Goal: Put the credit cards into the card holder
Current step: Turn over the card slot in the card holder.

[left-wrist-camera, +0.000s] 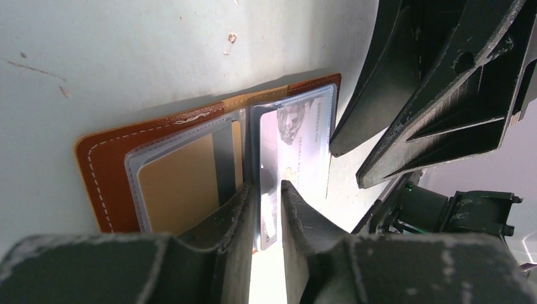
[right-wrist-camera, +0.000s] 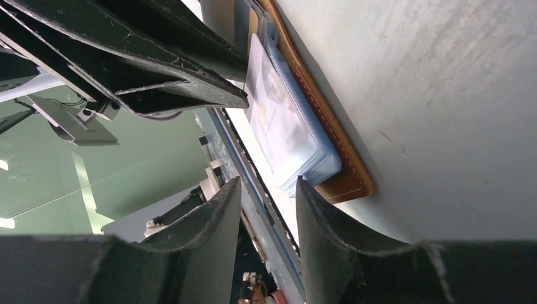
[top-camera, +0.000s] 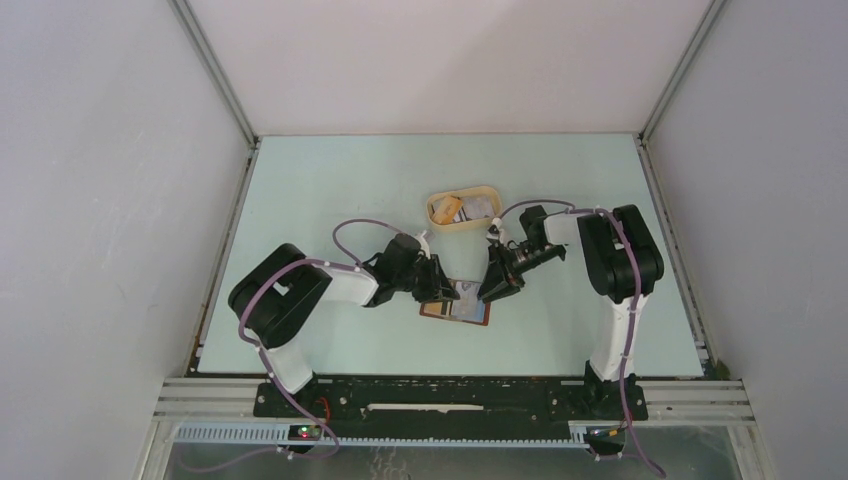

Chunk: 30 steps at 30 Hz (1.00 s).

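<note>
Left tool (left-wrist-camera: 269,187), narrow over card (left-wrist-camera: 304,145), grip unclear, should push it squarely into holder (left-wrist-camera: 101,164); right tool (right-wrist-camera: 267,185), half-open, empty, could brace.

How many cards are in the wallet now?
2: a silvery card in the open card holder's right clear pocket, by the left gripper, and a tan card in the left pocket. Others may be hidden.

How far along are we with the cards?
Done: the holder lies open with a card in each sleeve. In hand: the left gripper straddles the silvery card's edge; the right gripper hangs open, empty. Left: what look like more cards in the tray.
</note>
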{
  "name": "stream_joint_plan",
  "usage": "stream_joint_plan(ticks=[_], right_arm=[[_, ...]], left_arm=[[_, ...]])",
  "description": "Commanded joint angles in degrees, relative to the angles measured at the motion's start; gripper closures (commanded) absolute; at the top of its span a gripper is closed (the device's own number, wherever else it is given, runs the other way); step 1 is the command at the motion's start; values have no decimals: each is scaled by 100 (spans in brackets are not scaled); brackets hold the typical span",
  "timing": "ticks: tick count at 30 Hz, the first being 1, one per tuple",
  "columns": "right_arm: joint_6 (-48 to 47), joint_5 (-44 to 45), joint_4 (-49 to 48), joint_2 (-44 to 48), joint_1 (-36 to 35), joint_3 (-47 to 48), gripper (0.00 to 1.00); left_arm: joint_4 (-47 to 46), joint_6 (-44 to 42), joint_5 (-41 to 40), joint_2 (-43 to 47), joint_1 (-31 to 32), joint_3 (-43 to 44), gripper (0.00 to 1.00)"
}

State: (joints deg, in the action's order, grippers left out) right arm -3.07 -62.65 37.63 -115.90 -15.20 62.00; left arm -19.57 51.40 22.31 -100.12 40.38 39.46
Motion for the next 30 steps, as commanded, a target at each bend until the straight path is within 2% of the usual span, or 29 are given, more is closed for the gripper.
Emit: stream_joint_plan(ticks=[1, 13, 22, 30], right_arm=[[195, -63, -121, -63, -86, 137, 54], [394, -44, -226, -158, -132, 159, 52], [316, -529, -159, -29, -184, 207, 56], [318, -464, -162, -73, -189, 205, 56]], left_arm=[[77, -182, 11, -86, 33, 208, 73], [36, -157, 99, -157, 56, 220, 72], [-49, -113, 177, -219, 57, 237, 72], [-250, -9, 264, -218, 58, 165, 71]])
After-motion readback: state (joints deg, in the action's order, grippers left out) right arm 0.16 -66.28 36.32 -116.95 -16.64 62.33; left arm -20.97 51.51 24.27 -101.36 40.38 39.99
